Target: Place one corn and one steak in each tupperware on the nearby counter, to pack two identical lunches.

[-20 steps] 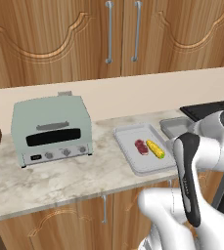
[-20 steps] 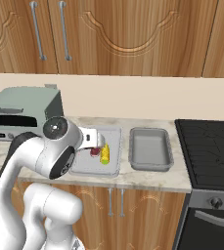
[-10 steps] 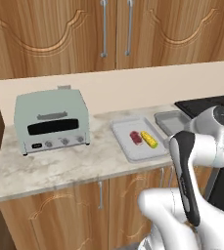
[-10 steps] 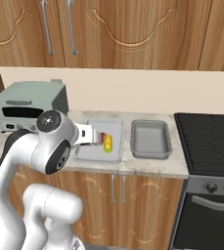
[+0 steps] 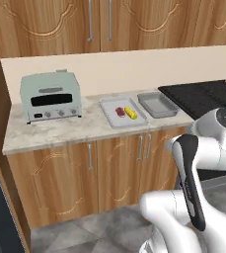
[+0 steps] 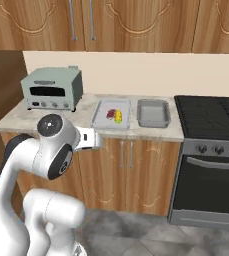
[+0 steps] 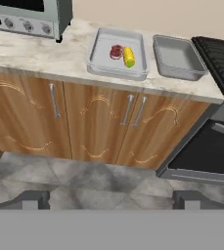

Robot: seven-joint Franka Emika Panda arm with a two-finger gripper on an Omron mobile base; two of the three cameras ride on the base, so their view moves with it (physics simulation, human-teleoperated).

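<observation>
A pale-green toaster oven [image 5: 51,96] stands left, a black stovetop [image 6: 209,116] right.

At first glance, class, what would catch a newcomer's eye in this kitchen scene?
The bright yellow corn beside the red steak in the paler tupperware on the counter. Right of it sits the darker tupperware, empty, and at the left end a pale-green toaster oven.
</observation>
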